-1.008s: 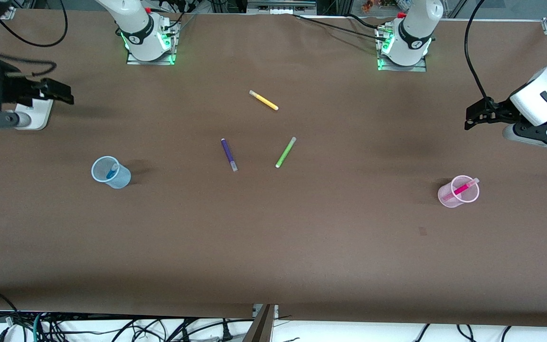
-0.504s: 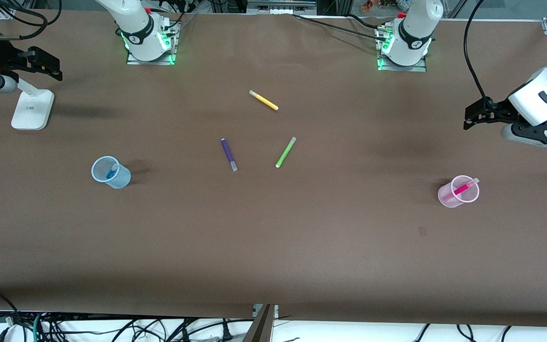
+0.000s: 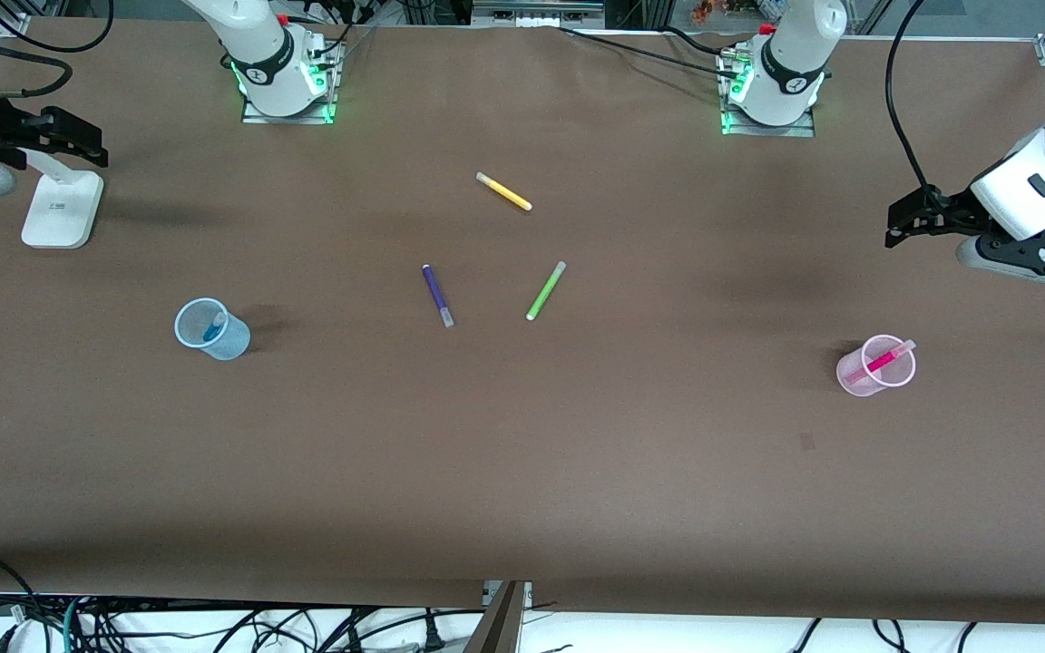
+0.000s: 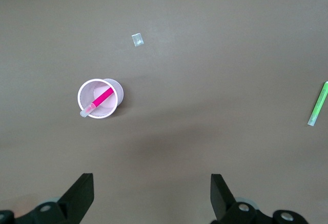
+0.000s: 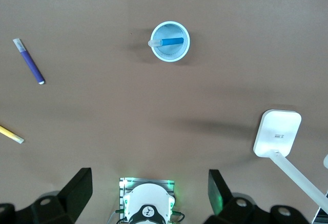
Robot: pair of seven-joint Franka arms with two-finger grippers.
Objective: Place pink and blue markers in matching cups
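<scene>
Right gripper [image 3: 92,150] has pulled back toward 10 o'clock, fingers spread; left gripper [image 3: 905,220] is spread too. Bright blue felt-tip marker [image 3: 212,330] sits in the translucent light blue plastic cup [image 3: 210,328], magenta-pink marker [image 3: 882,359] in the translucent light pink plastic cup [image 3: 875,365].

White arms [image 3: 1040,181] — black grippers [image 3: 905,220], green-lit bases [image 3: 287,86].

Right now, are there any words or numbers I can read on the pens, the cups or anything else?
None can be read.
White stand: a small dark mark, too small to read.
Robot bases: a round logo, too small to read.
Pens and cups: no writing shows.
</scene>
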